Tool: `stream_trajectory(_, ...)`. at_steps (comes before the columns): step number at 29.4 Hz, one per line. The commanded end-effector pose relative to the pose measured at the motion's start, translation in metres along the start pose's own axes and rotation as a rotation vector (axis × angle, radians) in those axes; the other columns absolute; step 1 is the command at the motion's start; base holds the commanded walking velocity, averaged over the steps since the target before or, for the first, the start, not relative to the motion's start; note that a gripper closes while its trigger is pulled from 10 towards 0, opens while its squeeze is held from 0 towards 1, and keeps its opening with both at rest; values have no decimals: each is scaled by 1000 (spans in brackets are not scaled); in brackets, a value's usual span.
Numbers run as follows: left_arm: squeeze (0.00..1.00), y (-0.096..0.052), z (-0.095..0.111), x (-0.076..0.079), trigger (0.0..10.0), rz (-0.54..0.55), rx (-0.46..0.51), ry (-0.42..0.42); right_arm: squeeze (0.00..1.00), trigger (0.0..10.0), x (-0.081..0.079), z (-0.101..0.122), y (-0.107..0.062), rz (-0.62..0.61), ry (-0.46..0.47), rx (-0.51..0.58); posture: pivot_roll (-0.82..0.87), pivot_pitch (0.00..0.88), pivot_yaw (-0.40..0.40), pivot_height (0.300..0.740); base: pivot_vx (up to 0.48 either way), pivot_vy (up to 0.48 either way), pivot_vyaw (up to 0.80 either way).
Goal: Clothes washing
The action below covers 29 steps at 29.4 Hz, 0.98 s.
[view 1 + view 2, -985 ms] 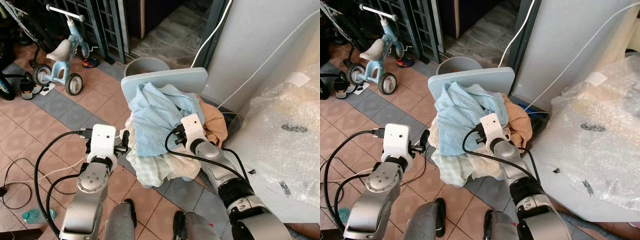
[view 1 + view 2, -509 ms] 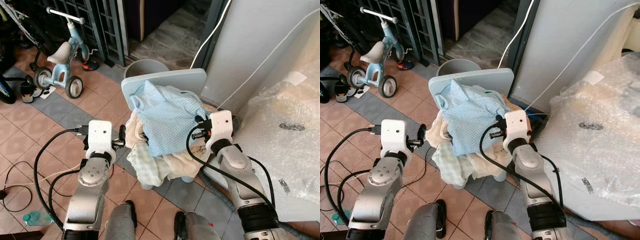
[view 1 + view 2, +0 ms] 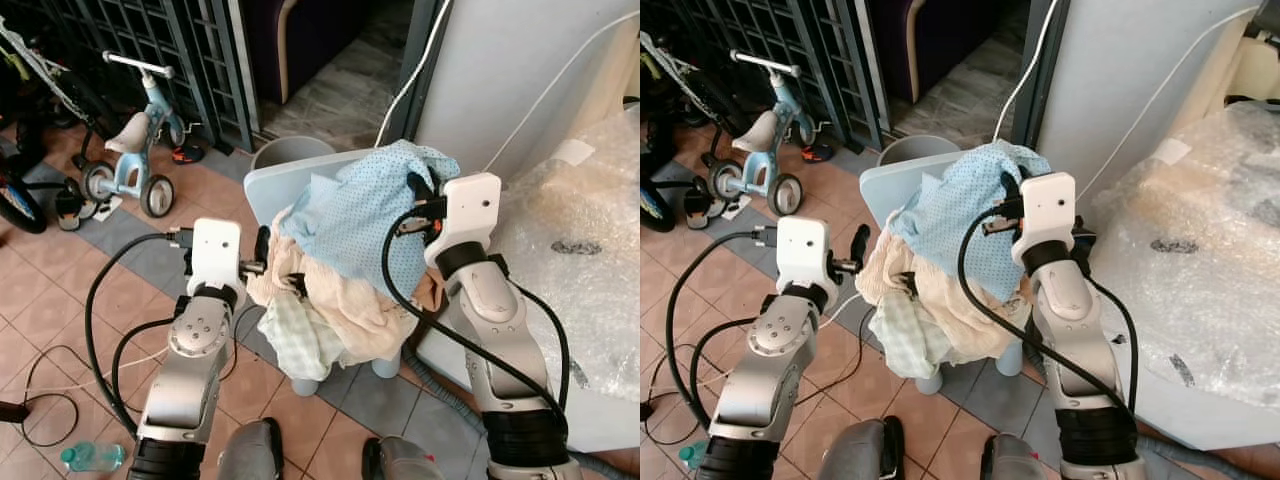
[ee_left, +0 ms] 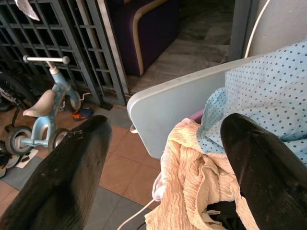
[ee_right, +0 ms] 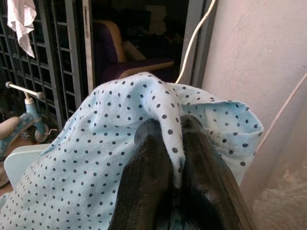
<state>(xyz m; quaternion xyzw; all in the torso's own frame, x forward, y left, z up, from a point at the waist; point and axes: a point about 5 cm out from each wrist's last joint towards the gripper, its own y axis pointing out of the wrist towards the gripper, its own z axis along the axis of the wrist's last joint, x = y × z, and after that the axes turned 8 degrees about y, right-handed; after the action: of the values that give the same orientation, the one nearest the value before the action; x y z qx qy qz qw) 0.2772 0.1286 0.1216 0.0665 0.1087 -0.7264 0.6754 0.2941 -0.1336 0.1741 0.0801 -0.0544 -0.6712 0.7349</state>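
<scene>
While I am watching from the head camera, near to far:
Left gripper (image 3: 272,268): I am holding it spread wide beside the pile, gripping nothing.
Pile (image 3: 335,310): cream clothes are lying heaped on the stool (image 3: 290,180).
Right gripper (image 5: 173,158): I am pinching the blue cloth (image 3: 365,215), lifting it above the pile.
Trike (image 3: 125,140): standing by the grille.
</scene>
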Motion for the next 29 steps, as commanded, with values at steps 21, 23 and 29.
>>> stream_trajectory(21, 0, 3, -3, 8, 10000, -15, 21, -35, 0, 10000, 28, 79, 56, 27, -260, 275, -43, 60, 44, 740, 0, -289, -770)
stream_trajectory(23, 0, 3, -1, 8, 10000, -26, 43, -48, 0, 10000, 28, 85, 61, 78, -279, 289, -44, 62, 36, 740, 0, 0, -688)
stream_trajectory(29, 0, 3, 2, 3, 10000, 1, 58, -53, 0, 10000, 22, 88, 65, 144, -282, 294, -33, 74, 29, 740, 404, 0, 0)
